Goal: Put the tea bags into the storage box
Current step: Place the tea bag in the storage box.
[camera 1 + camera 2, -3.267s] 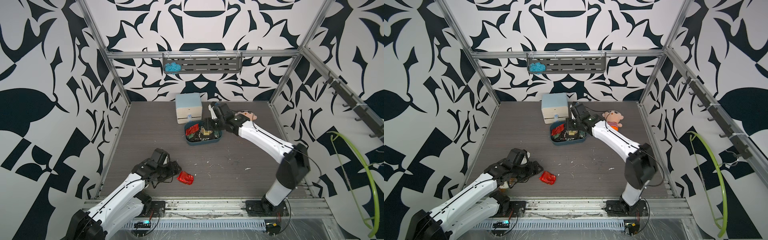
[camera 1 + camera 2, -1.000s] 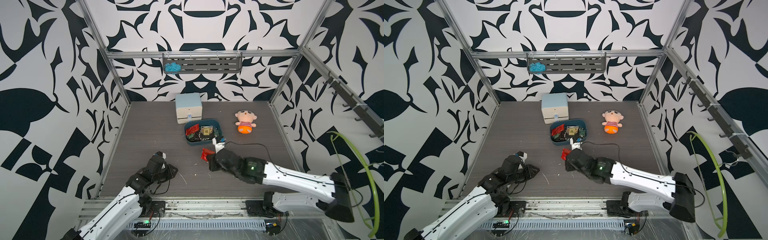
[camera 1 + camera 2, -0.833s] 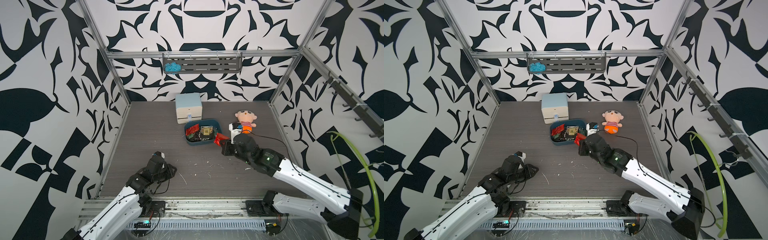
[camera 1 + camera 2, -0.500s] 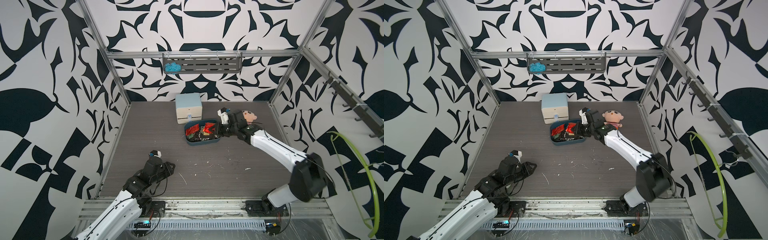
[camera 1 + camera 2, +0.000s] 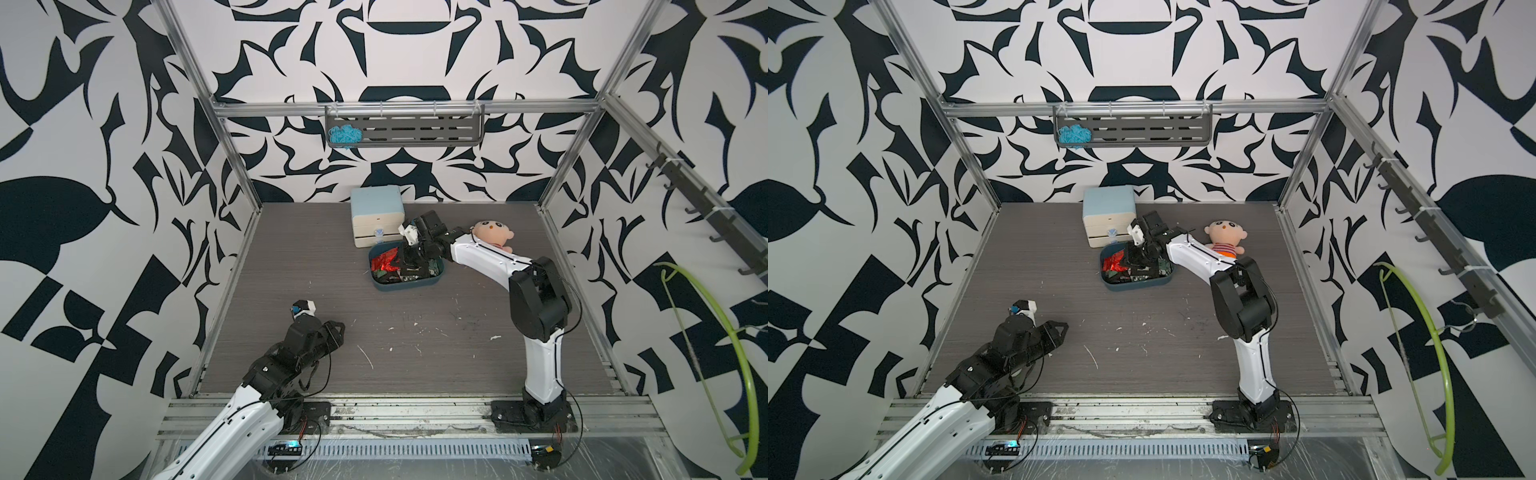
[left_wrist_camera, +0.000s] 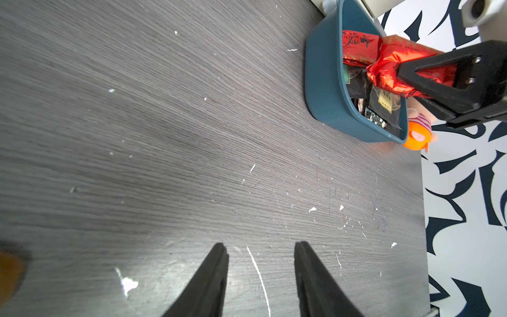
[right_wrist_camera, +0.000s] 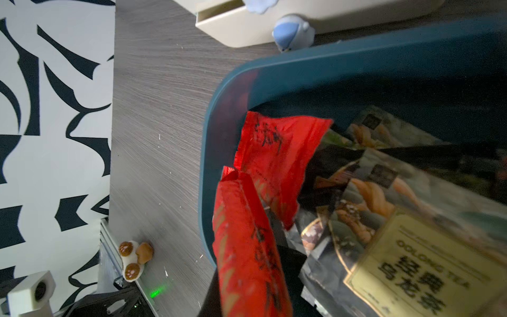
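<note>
The storage box [image 5: 409, 286] [image 5: 1142, 286] is a dark teal tray at the back middle of the table, holding several tea bags [image 7: 419, 269] in red, black and tan. My right gripper [image 5: 405, 259] [image 5: 1130, 261] hangs over the box's left part, shut on a crinkled red tea bag [image 6: 389, 66] [image 7: 247, 247]. Another red tea bag [image 7: 277, 153] lies in the box just beyond it. My left gripper [image 5: 340, 328] [image 5: 1064, 326] [image 6: 260, 247] is open and empty, low over bare table at the front left.
A pale blue-and-white drawer cabinet [image 5: 377, 220] stands right behind the box, with a small blue figure [image 7: 293, 33] at its foot. A plush doll [image 5: 492, 235] lies right of the box. A small paw-shaped toy [image 7: 134, 256] sits at the table's front edge.
My right arm carried the red tea bag from the table's middle back to over the storage box. My left gripper's jaws closed partway while it stayed at the front left.
</note>
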### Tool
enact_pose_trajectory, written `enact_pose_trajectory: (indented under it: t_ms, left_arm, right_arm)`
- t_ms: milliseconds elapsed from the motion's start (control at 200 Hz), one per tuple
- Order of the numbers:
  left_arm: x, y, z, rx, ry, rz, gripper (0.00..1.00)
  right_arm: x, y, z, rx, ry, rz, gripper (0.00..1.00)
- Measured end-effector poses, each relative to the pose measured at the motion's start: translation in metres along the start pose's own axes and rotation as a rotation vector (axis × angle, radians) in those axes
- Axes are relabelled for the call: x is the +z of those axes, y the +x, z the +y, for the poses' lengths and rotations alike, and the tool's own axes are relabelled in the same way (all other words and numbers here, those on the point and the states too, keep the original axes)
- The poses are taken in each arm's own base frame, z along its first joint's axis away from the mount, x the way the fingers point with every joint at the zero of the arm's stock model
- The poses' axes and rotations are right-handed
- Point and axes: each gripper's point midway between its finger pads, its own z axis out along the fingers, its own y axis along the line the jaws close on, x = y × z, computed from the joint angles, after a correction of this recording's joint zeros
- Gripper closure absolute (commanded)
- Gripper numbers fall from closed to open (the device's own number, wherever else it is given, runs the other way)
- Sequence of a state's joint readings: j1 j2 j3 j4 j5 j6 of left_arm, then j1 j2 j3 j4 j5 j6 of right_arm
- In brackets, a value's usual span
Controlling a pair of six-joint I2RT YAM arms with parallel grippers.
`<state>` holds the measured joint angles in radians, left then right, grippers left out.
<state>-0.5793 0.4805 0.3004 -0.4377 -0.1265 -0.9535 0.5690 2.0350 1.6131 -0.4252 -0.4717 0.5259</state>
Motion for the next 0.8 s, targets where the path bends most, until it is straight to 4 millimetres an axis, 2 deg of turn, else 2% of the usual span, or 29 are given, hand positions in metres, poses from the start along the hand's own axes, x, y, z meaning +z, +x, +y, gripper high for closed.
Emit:
enact_pose_trajectory:
  t_ms: [180,295,395,525,675,800]
  left_arm:
    - [0.002,-0.002,0.002,0.001,-0.015,-0.008,0.54]
    - [0.003,-0.002,0.003,0.001,-0.023,-0.010,0.54]
    - [0.003,-0.002,0.004,0.001,-0.029,-0.011,0.54]
    - [0.003,-0.002,0.007,-0.003,-0.042,-0.011,0.51]
    - [-0.001,-0.003,0.008,-0.009,-0.052,-0.015,0.42]
    - [-0.009,-0.009,0.003,-0.014,-0.046,-0.030,0.31]
  right_arm:
    - [0.004,0.011,0.001,-0.029,0.032,0.028,0.90]
    - [0.007,0.015,-0.003,-0.039,0.067,0.041,0.79]
    - [0.007,0.015,-0.006,-0.046,0.095,0.048,0.58]
    - [0.003,0.012,-0.009,-0.073,0.132,0.043,0.41]
    - [-0.018,0.009,-0.005,-0.096,0.173,0.014,0.34]
    - [-0.057,0.003,0.012,-0.138,0.179,-0.063,0.30]
